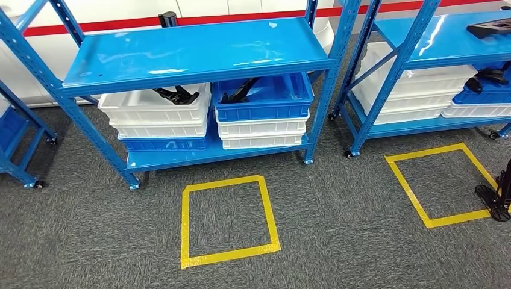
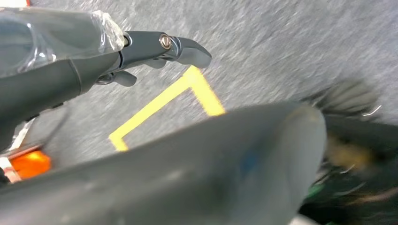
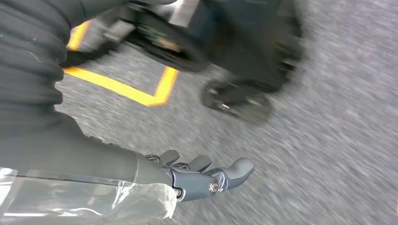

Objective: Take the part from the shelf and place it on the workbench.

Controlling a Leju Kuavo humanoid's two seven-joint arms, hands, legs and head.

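Left hand (image 2: 155,54): fingers extended, holding nothing, hanging over grey carpet.
Right hand (image 3: 202,176): fingers extended, empty, over carpet.
Part (image 1: 176,94): black, in white bin (image 1: 155,107), blue shelf (image 1: 193,51) lower level, well apart from both hands.

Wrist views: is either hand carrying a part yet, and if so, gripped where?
Nothing is held. The left hand and the right hand both hang over grey carpet with nothing in their fingers. Black parts lie in the shelf bins.
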